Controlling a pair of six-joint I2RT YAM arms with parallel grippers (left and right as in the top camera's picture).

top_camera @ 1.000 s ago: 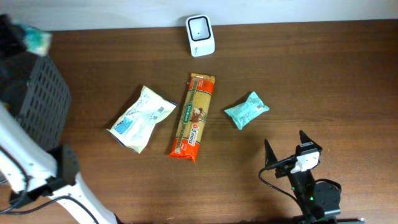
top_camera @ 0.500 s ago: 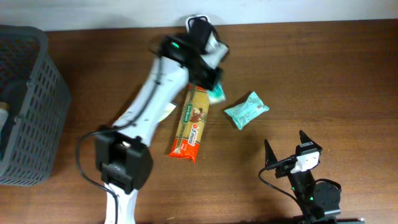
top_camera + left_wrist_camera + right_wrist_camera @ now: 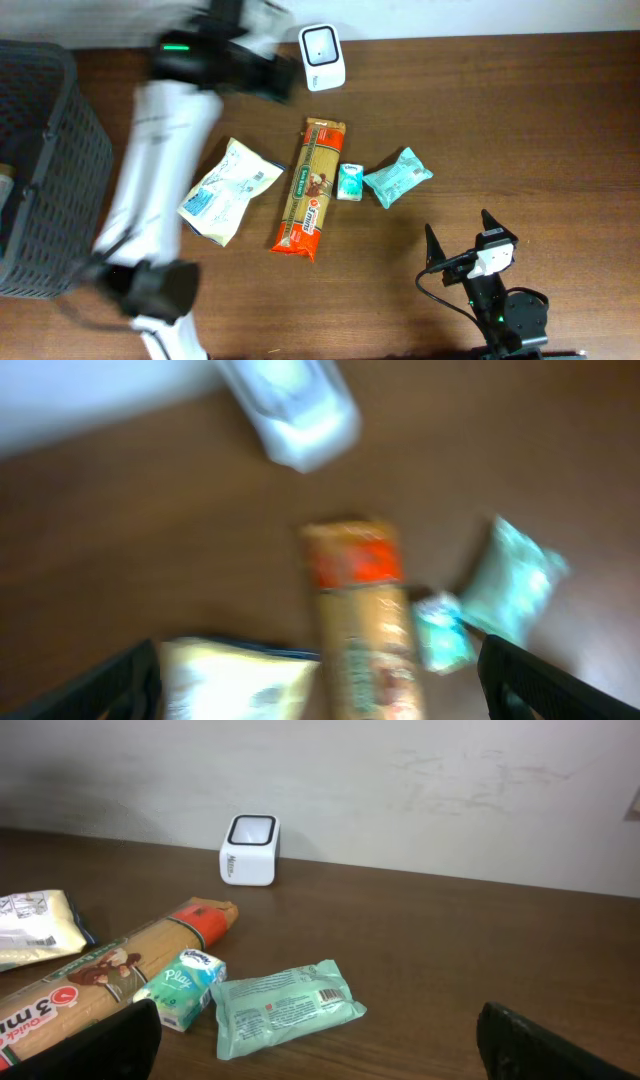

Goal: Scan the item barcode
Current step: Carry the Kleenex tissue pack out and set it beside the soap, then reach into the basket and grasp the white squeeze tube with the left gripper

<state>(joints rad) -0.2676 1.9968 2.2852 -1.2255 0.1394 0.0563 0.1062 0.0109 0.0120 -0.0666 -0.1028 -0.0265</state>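
Observation:
The small teal tissue pack [image 3: 349, 182] lies flat on the table between the long pasta packet [image 3: 311, 187] and a teal wipes pack [image 3: 398, 176]. The white barcode scanner [image 3: 322, 43] stands at the table's far edge. My left gripper [image 3: 272, 78], blurred by motion, hovers just left of the scanner; in its wrist view the left gripper [image 3: 320, 650] is open with nothing between its fingers, above the pasta packet [image 3: 362, 620] and tissue pack [image 3: 440, 640]. My right gripper [image 3: 458, 225] rests open near the front right; the right gripper [image 3: 318, 1012] faces the wipes pack [image 3: 285, 1005] and tissue pack [image 3: 182, 988].
A white and yellow bag [image 3: 228, 190] lies left of the pasta. A dark slatted basket [image 3: 40, 170] stands at the table's left edge. The left arm's white links stretch from the front left up to the scanner [image 3: 250, 848].
The left arm carried the tissue pack from the basket towards the scanner, then let it go; it now lies beside the pasta. The left gripper opened and swung left. The right arm stayed still.

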